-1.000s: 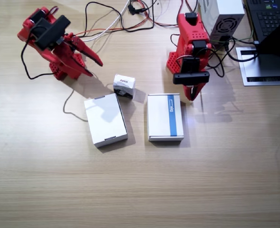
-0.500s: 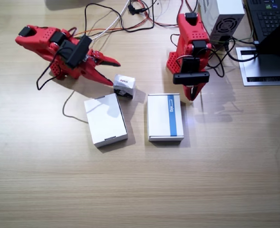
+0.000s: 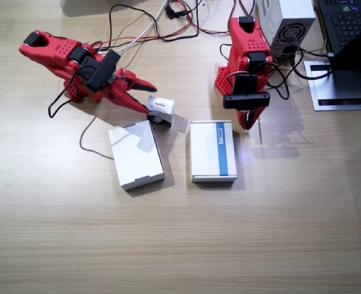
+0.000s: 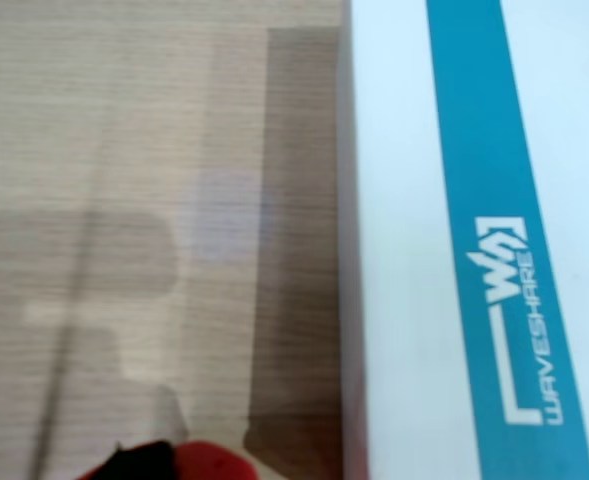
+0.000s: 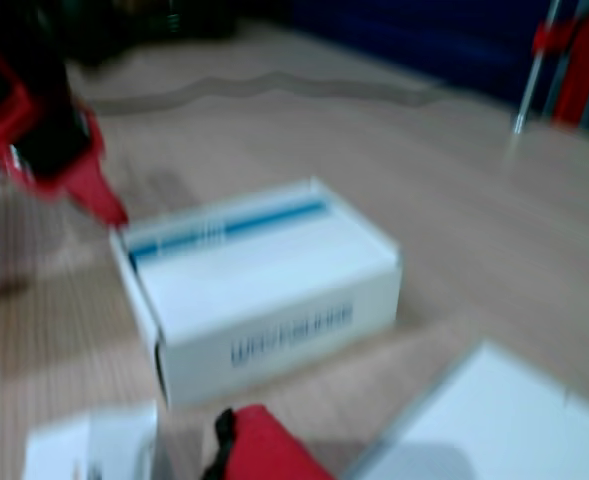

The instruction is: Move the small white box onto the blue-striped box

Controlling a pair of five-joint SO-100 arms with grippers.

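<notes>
The small white box (image 3: 160,110) sits on the table behind the gap between the two flat boxes, and shows blurred at the bottom left in a wrist view (image 5: 89,450). The blue-striped box (image 3: 213,150) lies flat to its right, also seen close up (image 4: 474,240) and blurred (image 5: 264,280). My right gripper (image 3: 151,98) is open just left of the small white box, one fingertip near its left edge, nothing between the fingers. My left gripper (image 3: 250,120) points down, shut and empty, beside the striped box's far right corner.
A plain white flat box (image 3: 136,154) lies left of the striped one. Cables (image 3: 162,24) trail across the far table. A grey power unit (image 3: 290,24), a laptop (image 3: 352,30) and a white sheet (image 3: 339,86) crowd the far right corner.
The right arm has swung down and across towards the small white box, its open gripper now at the box's left side. The left arm and all boxes have stayed put.
</notes>
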